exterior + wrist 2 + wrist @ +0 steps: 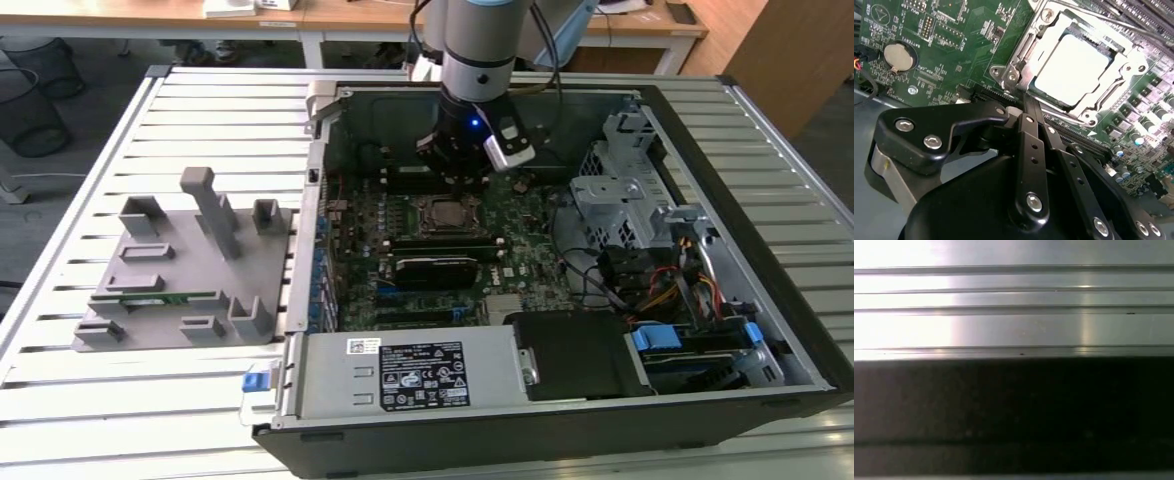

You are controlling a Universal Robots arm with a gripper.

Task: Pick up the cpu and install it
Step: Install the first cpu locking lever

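Slatted table (200, 390): case (747, 300), cpu (1071, 67) in socket (1126, 62).

Bright silver-white top on the cpu (1071, 67), steel-grey socket frame (1019, 65) around it, green motherboard (954, 45) speckled with tiny parts, matte black gripper (1026, 107) links with silver screws, pale ribbed table (160, 390)

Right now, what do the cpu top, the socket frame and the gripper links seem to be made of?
The cpu top looks like bare metal, silver-white with a bright glare. The socket frame around it also seems metal, grey and shiny at its edges. The links of the tool look like black metal or hard plastic, satin, joined by silver screws; I cannot tell which.
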